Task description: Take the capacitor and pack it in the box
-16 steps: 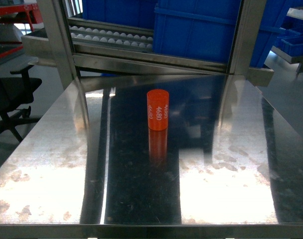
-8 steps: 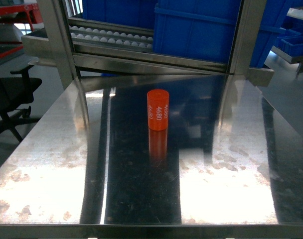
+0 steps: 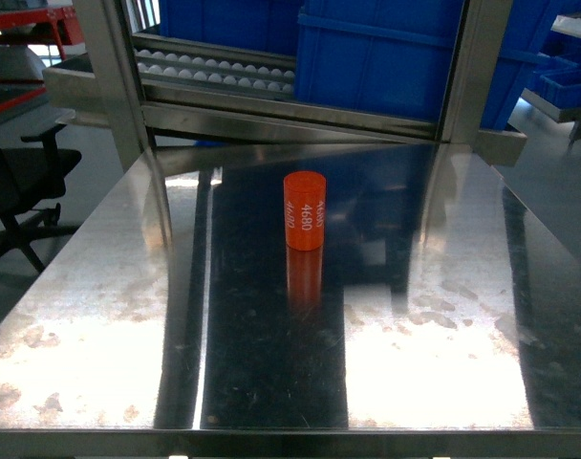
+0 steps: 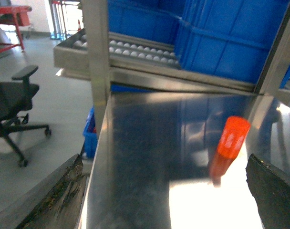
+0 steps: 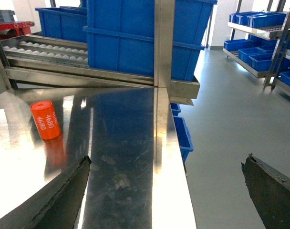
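the task is only just beginning, as far as these views are showing: the orange capacitor (image 3: pixel 305 210) is standing upright and untouched near the middle of the steel table (image 3: pixel 99 316), with nothing holding it and neither arm showing in the head view. the left gripper (image 4: pixel 166 191) is hanging with its fingers wide apart at the table's left edge, and the capacitor is lying ahead of it and off to its right, well apart from either fingertip. the right gripper (image 5: pixel 166 188) is likewise spread apart and holding nothing, sitting over the table's right edge, with the capacitor ahead and far off to its left. so everything is remaining to be done: reaching in, closing on the cylinder, lifting it and packing it. no open packing box is showing on the table, so where it is going i cannot tell. beyond both grippers, past the capacitor, a roller conveyor (image 3: pixel 214 72) is running along the back with large blue bins (image 3: pixel 376 57) sitting on it, framed by steel uprights (image 3: pixel 467 67). off to the left gripper's left an office chair (image 4: pixel 11 102) is standing on the floor. the path from either gripper to the capacitor is looking unobstructed; only the glare on the steel is making depth hard to read.
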Motion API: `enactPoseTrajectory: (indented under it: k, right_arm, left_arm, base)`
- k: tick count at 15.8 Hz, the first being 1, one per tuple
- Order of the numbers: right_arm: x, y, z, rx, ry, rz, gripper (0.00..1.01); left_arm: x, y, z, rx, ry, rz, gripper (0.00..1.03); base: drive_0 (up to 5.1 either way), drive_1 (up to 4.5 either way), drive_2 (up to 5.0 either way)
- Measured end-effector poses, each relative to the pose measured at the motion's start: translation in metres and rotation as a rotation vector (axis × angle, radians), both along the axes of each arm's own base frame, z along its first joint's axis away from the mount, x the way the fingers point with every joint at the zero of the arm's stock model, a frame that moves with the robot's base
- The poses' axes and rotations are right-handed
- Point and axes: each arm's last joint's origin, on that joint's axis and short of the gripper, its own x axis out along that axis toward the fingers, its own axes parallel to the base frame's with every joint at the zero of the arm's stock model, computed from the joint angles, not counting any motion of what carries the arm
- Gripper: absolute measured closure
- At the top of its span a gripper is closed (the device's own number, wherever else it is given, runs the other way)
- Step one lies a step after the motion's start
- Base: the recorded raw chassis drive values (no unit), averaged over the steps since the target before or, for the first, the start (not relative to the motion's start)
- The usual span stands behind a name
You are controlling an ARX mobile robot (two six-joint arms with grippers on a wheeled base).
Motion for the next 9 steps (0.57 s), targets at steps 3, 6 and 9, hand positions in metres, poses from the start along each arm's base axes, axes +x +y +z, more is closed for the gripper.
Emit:
enactPoseTrajectory:
  k: [3, 6, 9]
  right_arm:
    - [0.000, 0.000, 0.000, 0.000, 0.000, 0.000, 0.03]
    - [0.000, 0.000, 0.000, 0.000, 0.000, 0.000, 0.03]
    - [0.000, 0.000, 0.000, 0.000, 0.000, 0.000, 0.03]
  left_arm:
    - [0.080, -0.054, 0.008, -0.019, 0.025, -0.143, 0.05]
    - [0.140, -0.099, -0.029, -0.003, 0.197, -0.213, 0.05]
    - [0.173, -0.119, -0.050, 0.014, 0.249, -0.241, 0.05]
  base:
    - [0.0, 0.00, 0.0]
    - [0.0, 0.00, 0.0]
    - [0.0, 0.00, 0.0]
